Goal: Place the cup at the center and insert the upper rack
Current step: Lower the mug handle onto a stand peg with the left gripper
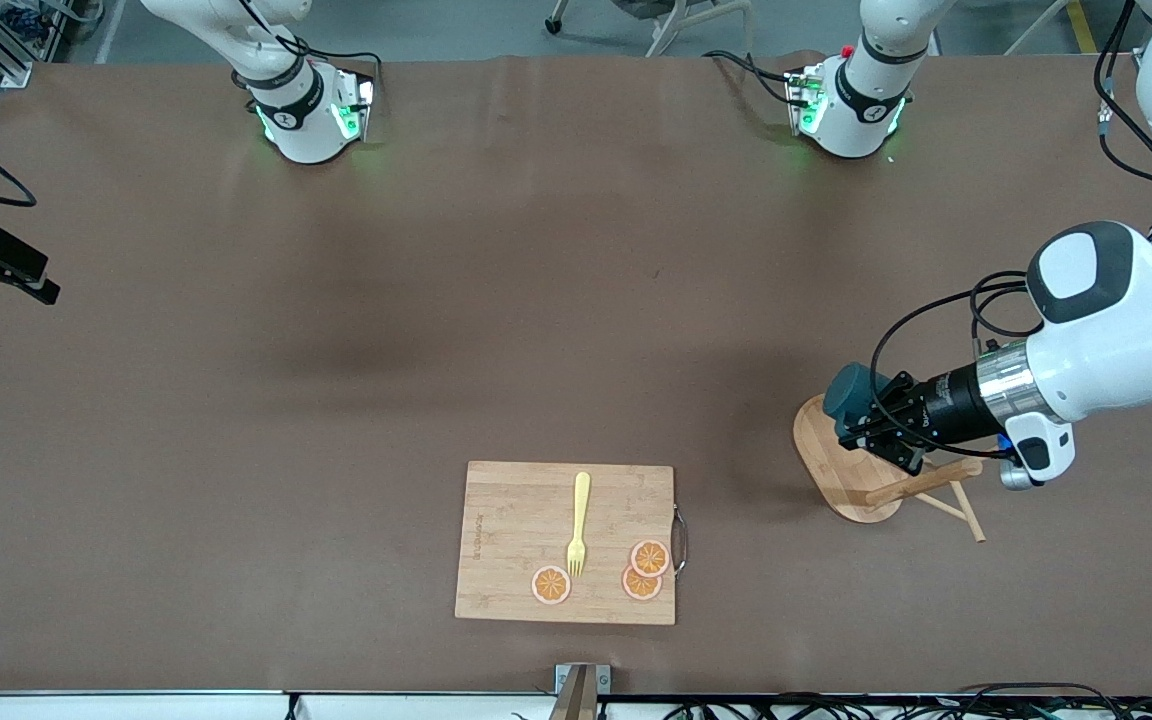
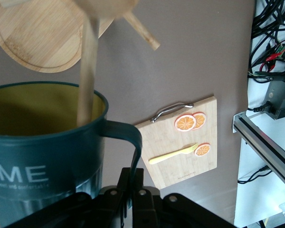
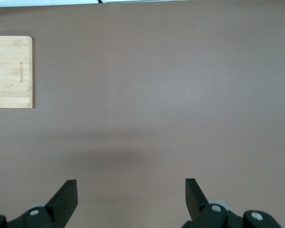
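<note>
Locate the cup (image 1: 848,392) first: it is teal-blue with a mustard-yellow inside, and you will find it lifted over the oval base of the upper rack (image 1: 841,465), toward the left arm's end of the table. In the left wrist view the cup (image 2: 42,156) fills the near field, its side handle (image 2: 128,142) turned toward the gripper body and white lettering visible on its wall.

The left gripper (image 1: 871,425) is clamped on the cup at the handle side, fingers drawn together on it. You cannot see the exact contact points, as the gripper body covers them.

The upper rack stands on the brown table (image 1: 436,300) directly below the cup. In the front view its post (image 1: 921,482) and thin pegs (image 1: 966,512) show below the gripper. In the left wrist view one peg (image 2: 89,71) crosses in front of the cup's mouth.

From the upper rack, look toward the right arm's end of the table: the cutting board (image 1: 566,542) lies well apart from the rack and slightly nearer to the front camera. It carries a yellow fork (image 1: 579,524) and three orange slices (image 1: 642,570), and has a metal handle (image 1: 679,540) on the edge facing the rack.

The right gripper (image 3: 131,197) waits over bare table, its fingers held wide apart and holding nothing
</note>
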### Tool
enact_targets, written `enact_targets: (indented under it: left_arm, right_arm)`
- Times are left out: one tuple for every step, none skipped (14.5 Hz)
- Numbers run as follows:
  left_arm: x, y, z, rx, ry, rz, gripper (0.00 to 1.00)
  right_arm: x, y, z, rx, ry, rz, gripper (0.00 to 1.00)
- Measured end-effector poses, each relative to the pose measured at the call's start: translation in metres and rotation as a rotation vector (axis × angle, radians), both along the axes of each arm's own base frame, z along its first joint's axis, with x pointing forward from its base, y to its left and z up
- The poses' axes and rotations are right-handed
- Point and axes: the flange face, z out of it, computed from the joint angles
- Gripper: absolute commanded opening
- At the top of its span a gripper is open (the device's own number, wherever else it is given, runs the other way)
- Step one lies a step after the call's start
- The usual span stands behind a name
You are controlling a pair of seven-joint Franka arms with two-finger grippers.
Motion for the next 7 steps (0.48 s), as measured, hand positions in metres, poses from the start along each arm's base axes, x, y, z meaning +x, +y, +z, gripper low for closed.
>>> enact_targets:
  left_arm:
    - [0.0012, 0.0027, -0.0023, 0.0, -0.004, 0.001, 0.02]
    - [0.0021, 0.0048, -0.0042, 0.0, -0.006, 0.0, 0.02]
    - [0.0026, 0.006, -0.0056, 0.0, -0.008, -0.001, 0.02]
    - [0.0029, 0.0068, -0.0065, 0.0, -0.01, -0.004, 0.02]
    - [0.0032, 0.0075, -0.0071, -0.001, -0.012, -0.006, 0.02]
    - [0.0039, 0.0082, -0.0072, -0.003, -0.016, -0.004, 0.03]
    - [0.0054, 0.0104, -0.0076, -0.005, -0.023, 0.004, 0.03]
  right_arm:
    - [0.0006, 0.0, -0.0012, 0.0, 0.002, 0.0, 1.0]
    - [0.001, -0.0001, -0.0021, 0.0, 0.004, 0.0, 1.0]
    - [0.0013, -0.0001, -0.0027, 0.0, 0.005, 0.0, 1.0]
    - [0.0015, -0.0001, -0.003, 0.0, 0.005, 0.0, 1.0]
    - [0.0015, -0.0001, -0.0031, 0.0, 0.006, 0.0, 1.0]
    - [0.0016, -0.0001, -0.0032, 0.0, 0.006, 0.0, 1.0]
    - [0.0016, -0.0001, -0.0032, 0.0, 0.006, 0.0, 1.0]
